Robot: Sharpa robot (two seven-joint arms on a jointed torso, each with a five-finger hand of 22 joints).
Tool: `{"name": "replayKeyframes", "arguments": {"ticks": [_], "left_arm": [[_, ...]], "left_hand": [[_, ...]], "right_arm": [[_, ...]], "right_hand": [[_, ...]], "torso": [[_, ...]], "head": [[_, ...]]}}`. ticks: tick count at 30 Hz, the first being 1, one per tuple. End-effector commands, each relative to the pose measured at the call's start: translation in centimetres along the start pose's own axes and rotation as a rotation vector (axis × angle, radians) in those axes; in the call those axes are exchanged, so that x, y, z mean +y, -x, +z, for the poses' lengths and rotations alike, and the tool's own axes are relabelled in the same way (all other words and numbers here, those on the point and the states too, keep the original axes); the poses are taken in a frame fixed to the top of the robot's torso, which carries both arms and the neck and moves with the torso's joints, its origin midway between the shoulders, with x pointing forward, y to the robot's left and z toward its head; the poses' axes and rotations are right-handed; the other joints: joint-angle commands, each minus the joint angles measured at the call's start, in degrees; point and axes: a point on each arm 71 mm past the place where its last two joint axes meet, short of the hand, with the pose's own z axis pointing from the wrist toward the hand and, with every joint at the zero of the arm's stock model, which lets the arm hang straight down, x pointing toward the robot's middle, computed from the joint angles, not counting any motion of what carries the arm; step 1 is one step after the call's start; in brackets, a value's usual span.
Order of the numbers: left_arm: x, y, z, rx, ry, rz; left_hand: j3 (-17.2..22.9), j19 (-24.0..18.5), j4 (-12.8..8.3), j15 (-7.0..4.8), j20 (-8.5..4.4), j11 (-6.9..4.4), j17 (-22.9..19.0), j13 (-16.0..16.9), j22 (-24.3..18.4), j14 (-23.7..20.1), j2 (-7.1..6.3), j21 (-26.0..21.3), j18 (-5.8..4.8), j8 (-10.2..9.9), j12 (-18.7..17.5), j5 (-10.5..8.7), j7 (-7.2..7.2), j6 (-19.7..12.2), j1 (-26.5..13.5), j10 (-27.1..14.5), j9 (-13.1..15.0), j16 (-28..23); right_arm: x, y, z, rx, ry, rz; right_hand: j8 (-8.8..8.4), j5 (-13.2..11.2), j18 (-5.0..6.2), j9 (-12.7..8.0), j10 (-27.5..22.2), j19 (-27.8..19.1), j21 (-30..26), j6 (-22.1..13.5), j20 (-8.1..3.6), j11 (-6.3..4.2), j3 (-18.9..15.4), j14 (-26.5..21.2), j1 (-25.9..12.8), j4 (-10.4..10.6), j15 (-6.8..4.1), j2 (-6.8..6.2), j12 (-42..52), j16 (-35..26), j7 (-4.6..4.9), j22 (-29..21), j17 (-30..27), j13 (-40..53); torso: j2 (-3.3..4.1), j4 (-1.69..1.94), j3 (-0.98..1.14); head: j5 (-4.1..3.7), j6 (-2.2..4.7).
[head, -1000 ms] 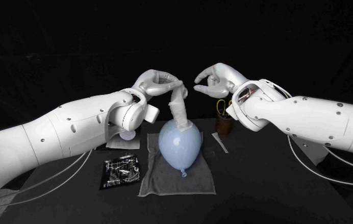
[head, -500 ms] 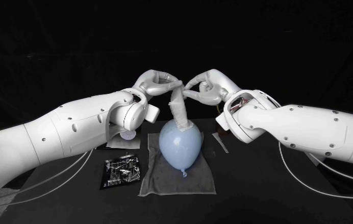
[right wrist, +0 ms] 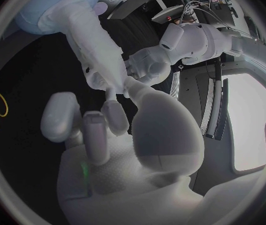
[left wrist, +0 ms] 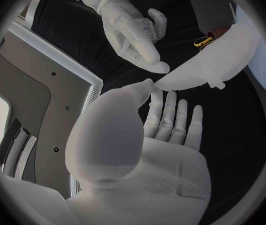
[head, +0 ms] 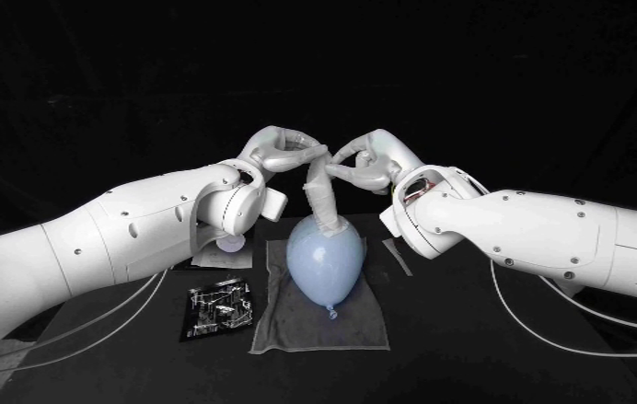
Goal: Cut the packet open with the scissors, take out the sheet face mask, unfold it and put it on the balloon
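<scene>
While the mask (head: 320,192) hangs limp onto the balloon (head: 325,257), fingers of our left hand (head: 282,153) pinch its upper end. We judge it soft, light, tearable: take the edges. Fingers of the right hand (head: 368,160) meet that end; grip, we cannot tell.

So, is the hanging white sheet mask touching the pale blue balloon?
Touching. Head view: the lower end of the white sheet mask drapes onto the pale blue balloon.
</scene>
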Motion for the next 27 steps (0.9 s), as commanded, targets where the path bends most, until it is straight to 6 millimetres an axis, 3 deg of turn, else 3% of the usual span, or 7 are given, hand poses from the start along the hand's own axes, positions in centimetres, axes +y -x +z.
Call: {"name": "replayKeyframes", "arguments": {"ticks": [1,27], "left_arm": [[-0.2,-0.1,0.1,-0.006,-0.006,-0.008],[-0.3,-0.6,0.1,0.008,-0.006,-0.013]], "left_hand": [[0.4,0.1,-0.1,-0.04,0.06,0.0,0.1,0.1,0.1,-0.3,-0.01,0.0,-0.87,0.2,0.4,0.2,0.4,0.1,0.5,-0.4,0.0,0.4],[0.4,0.0,-0.1,-0.05,0.07,-0.02,0.2,0.1,0.1,-0.4,-0.04,0.0,-0.87,0.3,0.5,0.2,0.43,0.1,0.5,-0.4,0.2,0.6]], "right_arm": [[-0.1,-0.2,0.1,-0.007,-0.023,-0.011],[0.6,-1.5,1.1,-0.02,-0.007,-0.029]], "right_hand": [[0.22,-0.2,-0.36,-0.1,0.1,0.1,0.0,0.4,-0.3,0.09,-0.4,4.4,-0.7,0.1,-0.39,0.09,-0.2,0.1,-0.12,6.4,11.9,0.1],[0.44,-0.3,-0.34,-0.1,0.0,0.0,-0.2,0.6,-0.43,-0.06,-1.9,4.4,-1.1,1.2,-0.53,-0.33,-0.3,0.1,-0.3,6.4,11.9,-0.1]], "torso": [[-0.02,-0.05,0.01],[-0.02,-0.03,-0.02]], "head": [[0.08,-0.09],[0.01,-0.04]]}}
